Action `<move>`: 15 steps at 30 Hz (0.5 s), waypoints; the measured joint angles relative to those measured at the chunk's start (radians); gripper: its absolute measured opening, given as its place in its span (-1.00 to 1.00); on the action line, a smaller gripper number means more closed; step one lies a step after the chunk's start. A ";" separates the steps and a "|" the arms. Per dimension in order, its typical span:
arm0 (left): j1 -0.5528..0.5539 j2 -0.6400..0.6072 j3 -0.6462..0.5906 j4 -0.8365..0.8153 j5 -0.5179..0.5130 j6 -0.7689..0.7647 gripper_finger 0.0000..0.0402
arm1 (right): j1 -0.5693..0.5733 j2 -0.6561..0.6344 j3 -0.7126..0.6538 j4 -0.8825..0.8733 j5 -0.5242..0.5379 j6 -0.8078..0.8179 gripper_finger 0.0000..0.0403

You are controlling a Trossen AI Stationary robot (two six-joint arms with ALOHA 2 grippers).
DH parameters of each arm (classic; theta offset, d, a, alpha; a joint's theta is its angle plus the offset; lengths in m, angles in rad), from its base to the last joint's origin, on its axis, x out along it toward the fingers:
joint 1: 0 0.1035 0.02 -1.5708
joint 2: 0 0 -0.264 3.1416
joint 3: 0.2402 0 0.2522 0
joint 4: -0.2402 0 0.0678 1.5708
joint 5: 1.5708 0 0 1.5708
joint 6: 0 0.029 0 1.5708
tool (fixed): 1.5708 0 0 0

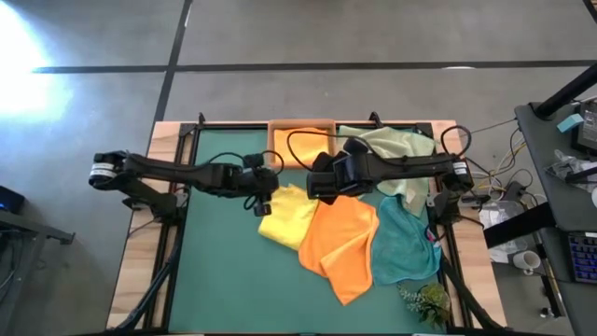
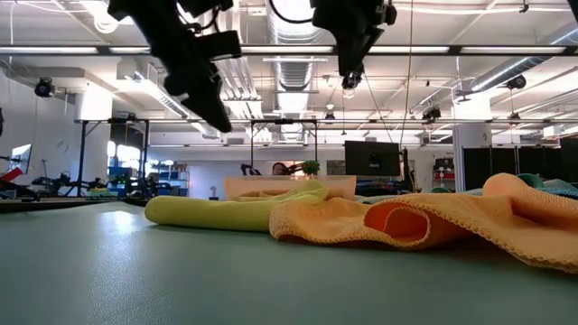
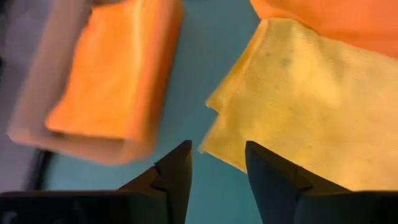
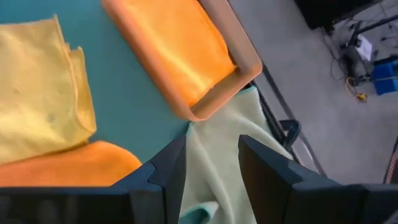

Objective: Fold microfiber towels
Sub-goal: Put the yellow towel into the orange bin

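Observation:
A yellow towel (image 1: 289,217) lies folded on the green mat (image 1: 224,271), its right edge under a loose orange towel (image 1: 340,241). A teal towel (image 1: 403,245) lies right of that, and a pale green towel (image 1: 396,147) at the far right. A folded orange towel (image 3: 115,68) rests in the wooden tray (image 1: 301,124) at the far edge. My left gripper (image 3: 217,146) hangs open above the yellow towel's left corner (image 3: 208,149), clear of it. My right gripper (image 4: 211,140) hangs open higher up, over the pale green towel's edge (image 4: 214,134) beside the tray's corner (image 4: 245,68).
A small green plant (image 1: 427,301) stands at the table's near right corner. Bare mat spreads over the left and near part of the table. Both arms' frames stand at the table's left and right sides, with cables over the tray.

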 joint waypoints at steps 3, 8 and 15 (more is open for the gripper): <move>-0.005 -0.047 -0.032 -0.022 0.059 -0.106 -0.33 | -0.031 0.000 -0.017 -0.002 -0.050 -0.021 -0.32; -0.013 -0.107 -0.108 0.031 0.166 -0.201 -0.33 | -0.060 -0.004 -0.105 0.025 -0.083 -0.020 -0.32; -0.012 -0.124 -0.257 0.264 0.408 -0.243 -0.33 | -0.103 -0.006 -0.283 0.352 -0.337 -0.082 -0.32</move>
